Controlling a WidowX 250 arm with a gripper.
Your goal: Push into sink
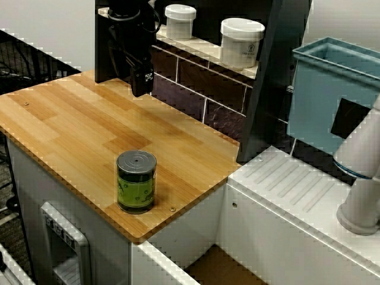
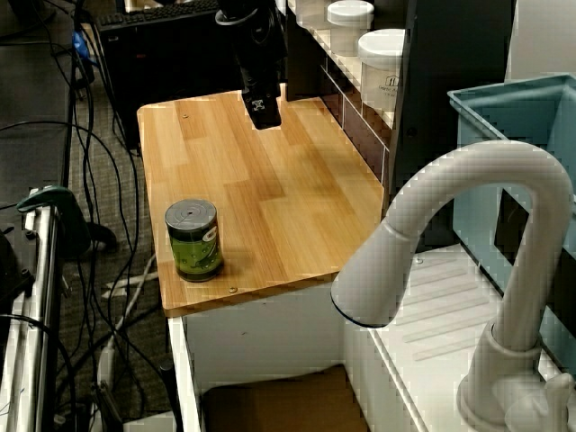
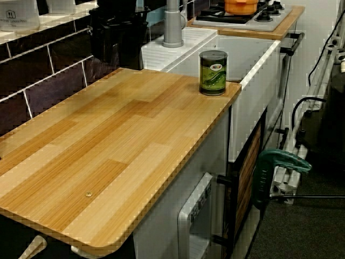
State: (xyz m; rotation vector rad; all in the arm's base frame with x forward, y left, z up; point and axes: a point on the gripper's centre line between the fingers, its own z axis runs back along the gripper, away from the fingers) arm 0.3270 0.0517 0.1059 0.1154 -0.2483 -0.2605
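A green can (image 1: 136, 181) with a grey lid stands upright on the wooden counter (image 1: 77, 124), close to the corner that borders the sink (image 1: 184, 234). The other views show the same can (image 2: 193, 239) (image 3: 213, 72) near that edge. The sink (image 2: 261, 337) is a recessed white-walled basin with a brown floor, just past the counter's end. My black gripper (image 1: 141, 83) hangs over the counter's back edge, far from the can and touching nothing. Its fingers look pressed together, with nothing between them. From the side the gripper (image 2: 264, 112) also sits above the far end of the counter.
A white faucet (image 2: 486, 234) arches over the ribbed white drainboard (image 1: 297, 184) beside the sink. A light-blue plastic bin (image 1: 332, 95) stands behind it. Three white jars (image 1: 240, 41) sit on the tiled ledge. A stove with an orange pot (image 3: 242, 5) lies beyond.
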